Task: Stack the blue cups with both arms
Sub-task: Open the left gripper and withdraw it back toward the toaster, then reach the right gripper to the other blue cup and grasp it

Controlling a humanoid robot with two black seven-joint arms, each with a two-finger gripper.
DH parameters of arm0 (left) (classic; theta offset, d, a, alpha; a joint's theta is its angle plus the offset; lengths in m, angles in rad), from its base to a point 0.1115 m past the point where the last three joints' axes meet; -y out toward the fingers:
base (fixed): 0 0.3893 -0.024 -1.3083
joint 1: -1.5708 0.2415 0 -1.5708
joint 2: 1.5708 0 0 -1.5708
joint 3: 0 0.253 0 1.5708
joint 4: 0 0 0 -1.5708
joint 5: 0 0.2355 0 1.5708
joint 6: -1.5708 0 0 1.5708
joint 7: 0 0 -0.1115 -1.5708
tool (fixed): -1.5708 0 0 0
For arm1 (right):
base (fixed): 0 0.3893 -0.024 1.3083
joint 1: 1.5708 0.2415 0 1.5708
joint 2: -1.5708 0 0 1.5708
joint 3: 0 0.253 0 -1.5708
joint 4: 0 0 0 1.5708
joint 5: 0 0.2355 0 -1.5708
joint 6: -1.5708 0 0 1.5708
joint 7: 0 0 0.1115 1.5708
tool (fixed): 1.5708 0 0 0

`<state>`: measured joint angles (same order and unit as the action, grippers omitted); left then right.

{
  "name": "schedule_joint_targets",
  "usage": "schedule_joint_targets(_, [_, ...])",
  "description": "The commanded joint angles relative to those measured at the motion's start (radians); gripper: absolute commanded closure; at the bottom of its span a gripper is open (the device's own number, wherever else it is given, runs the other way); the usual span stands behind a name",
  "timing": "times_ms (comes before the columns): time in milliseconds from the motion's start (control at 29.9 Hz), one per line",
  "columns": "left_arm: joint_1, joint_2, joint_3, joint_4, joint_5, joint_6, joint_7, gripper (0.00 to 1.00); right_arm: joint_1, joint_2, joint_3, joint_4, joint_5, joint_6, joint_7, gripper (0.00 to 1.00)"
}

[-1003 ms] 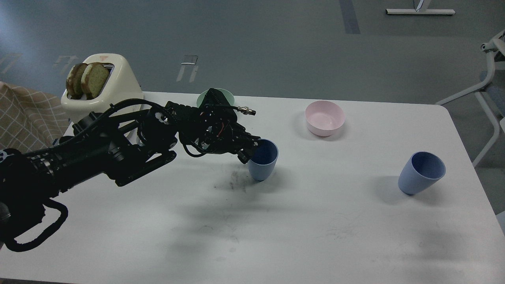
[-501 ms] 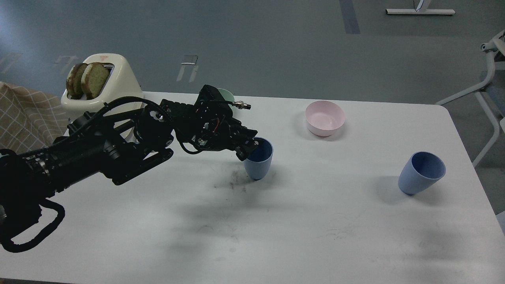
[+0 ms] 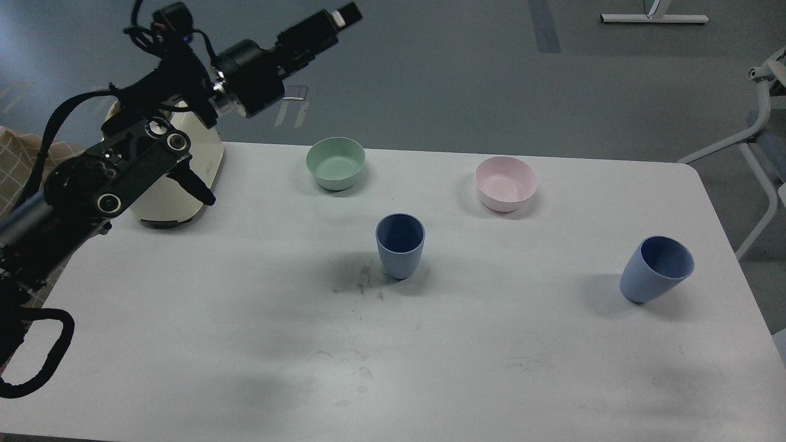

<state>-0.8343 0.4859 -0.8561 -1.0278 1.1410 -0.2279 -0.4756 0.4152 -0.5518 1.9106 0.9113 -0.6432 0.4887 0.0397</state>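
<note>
One blue cup (image 3: 400, 245) stands upright and alone near the middle of the white table (image 3: 245, 344). The second blue cup (image 3: 656, 269) stands at the right side, leaning toward the right edge. My left arm comes in from the left and is raised high above the table's back left corner. Its far end, the left gripper (image 3: 342, 13), points up and right, far from both cups. Its fingers cannot be told apart, and it holds nothing that I can see. My right arm is out of view.
A mint-green bowl (image 3: 335, 162) and a pink bowl (image 3: 505, 183) sit behind the cups. A cream toaster (image 3: 184, 184) stands at the back left, partly hidden by my arm. A checked cloth (image 3: 15, 169) lies at the far left. A chair frame (image 3: 761, 141) stands beyond the right edge.
My left gripper was at the rim of the middle cup; it has let go and swung up and back to the upper left. The cup now stands free and upright.
</note>
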Motion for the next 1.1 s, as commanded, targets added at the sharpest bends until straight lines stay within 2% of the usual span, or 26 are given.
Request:
schedule_joint_targets(0, [0.09,0.007,-0.168,0.0,-0.202,-0.016,-0.013,0.02,0.007,-0.029,-0.047,0.038,-0.024,0.0,0.0,0.0])
schedule_joint_targets(100, [0.144,0.007,-0.254,0.012,-0.372,-0.021,-0.012,0.02,0.028,-0.046,-0.053,0.089,-0.177,0.0,0.0,0.0])
schedule_joint_targets(134, [0.156,0.008,-0.265,0.014,-0.406,-0.021,0.0,0.02,0.04,-0.046,-0.051,0.096,-0.211,0.0,0.0,0.0])
schedule_joint_targets(167, [0.173,0.007,-0.285,0.02,-0.475,-0.021,0.027,0.02,0.066,-0.045,-0.053,0.106,-0.272,0.0,0.0,0.0])
schedule_joint_targets(234, [0.178,0.007,-0.302,0.023,-0.536,-0.022,0.055,0.02,0.088,-0.046,-0.061,0.107,-0.326,0.0,0.0,0.0])
schedule_joint_targets(301, [0.181,0.005,-0.323,0.023,-0.637,-0.027,0.107,0.02,0.111,-0.053,-0.112,0.116,-0.435,0.0,0.0,0.0])
schedule_joint_targets(368, [0.182,0.008,-0.324,0.025,-0.682,-0.048,0.141,0.02,0.123,-0.077,-0.169,0.144,-0.525,0.0,0.0,0.0])
schedule_joint_targets(468, [0.202,0.013,-0.33,0.025,-0.688,-0.077,0.166,0.02,0.116,-0.118,-0.273,0.22,-0.646,0.0,0.002,0.0])
schedule_joint_targets(635, [0.224,0.022,-0.33,0.025,-0.684,-0.087,0.17,0.02,0.074,-0.128,-0.438,0.333,-0.91,0.0,0.0,0.0])
schedule_joint_targets(902, [0.224,0.01,-0.333,0.025,-0.696,-0.125,0.155,0.02,-0.015,-0.158,-0.55,0.42,-1.064,0.0,0.006,0.0])
schedule_joint_targets(1003, [0.224,0.002,-0.331,0.025,-0.696,-0.126,0.155,0.02,-0.026,-0.243,-0.661,0.5,-1.078,0.0,0.049,0.0])
schedule_joint_targets(1069, [0.224,0.002,-0.331,0.023,-0.696,-0.13,0.155,0.02,-0.026,-0.25,-0.7,0.508,-1.084,0.0,0.057,0.0])
